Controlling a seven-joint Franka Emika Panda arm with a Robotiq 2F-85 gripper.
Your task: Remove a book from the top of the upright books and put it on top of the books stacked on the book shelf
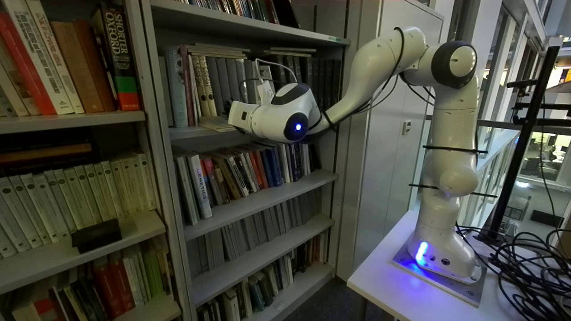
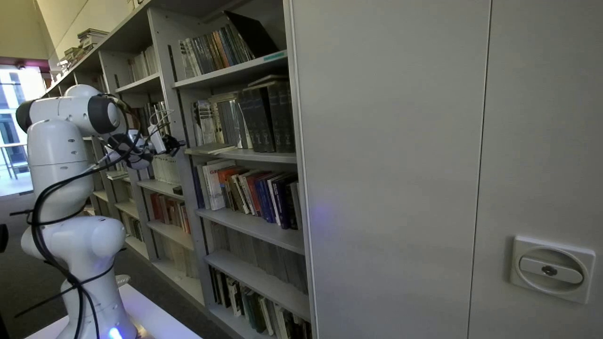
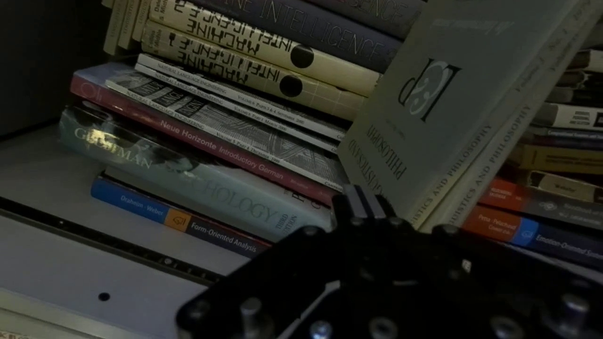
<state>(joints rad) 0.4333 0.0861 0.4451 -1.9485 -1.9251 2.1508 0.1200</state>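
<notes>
In the wrist view, the gripper (image 3: 361, 200) has its fingers pressed together on nothing, by the near corner of the flat pile of Linguistics and Philosophy volumes (image 3: 464, 122) on the bookshelf (image 3: 47, 263); whether they touch I cannot tell. Probably the placing is ending, the task's book topping that pile, and retreat comes next; otherwise the fingers must part and rise to the "Lingu…" volumes (image 3: 127, 28) lying across the upright Machine Intelligence volumes (image 3: 264, 70). In an exterior view, the Panda arm (image 1: 379, 62) arches high, then slopes down to the pile's level.

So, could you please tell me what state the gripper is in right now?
Gripper: closed, with nothing visible in its grasp.
</notes>
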